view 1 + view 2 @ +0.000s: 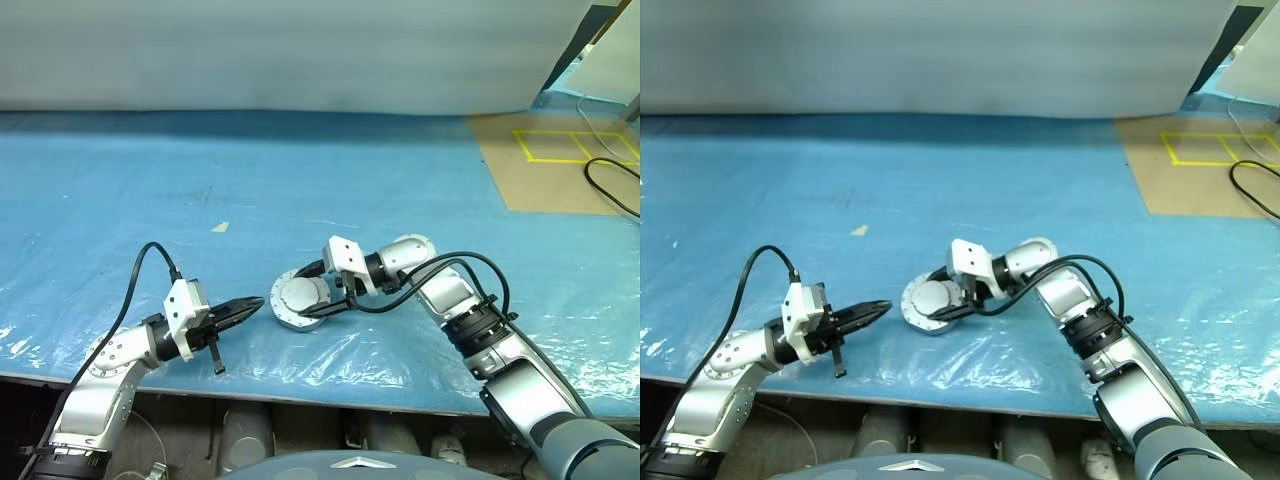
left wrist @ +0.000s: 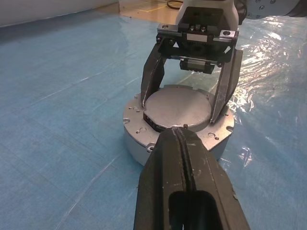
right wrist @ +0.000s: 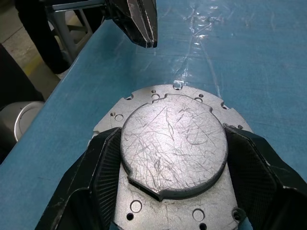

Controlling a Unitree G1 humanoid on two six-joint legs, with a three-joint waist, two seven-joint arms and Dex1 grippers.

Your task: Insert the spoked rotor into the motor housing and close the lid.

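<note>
The motor housing is a round silver body with a holed flange, lying on the blue sheet near the table's front edge. On top of it sits the lid, a scratched round silver plate, with a dark gap showing under one side. My right gripper reaches in from the right and is shut on the lid, one finger on each side of its edge. My left gripper is shut and empty, its tips just short of the housing's rim on the left. The spoked rotor is hidden.
The table is covered with a blue plastic sheet; its front edge runs just below both arms. A small white scrap lies farther back. At the far right are a brown board with yellow tape squares and a black cable.
</note>
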